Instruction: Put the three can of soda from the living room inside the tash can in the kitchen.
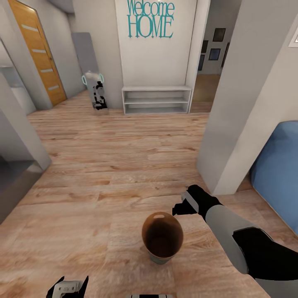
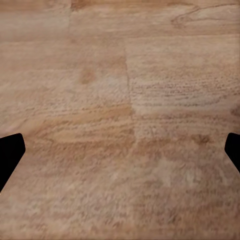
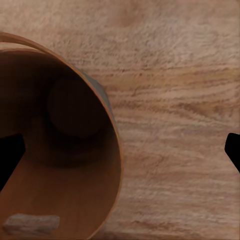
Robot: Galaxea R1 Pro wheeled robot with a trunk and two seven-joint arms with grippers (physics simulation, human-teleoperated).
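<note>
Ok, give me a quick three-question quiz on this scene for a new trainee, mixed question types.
1. True or false: the trash can stands on a table.
2. Which gripper is nearer the trash can? A) left gripper B) right gripper
3. Fill in: the wall sign reads "Welcome ____".

Key: 1 false, it stands upright on the wooden floor. 2 B. 3 HOME.

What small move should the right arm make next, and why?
Probably shift the right gripper a little toward the bin and centre it over the rim. Its fingers are spread wide, empty, one over the bin's brown inside and one over bare floor; the bin looks empty.
</note>
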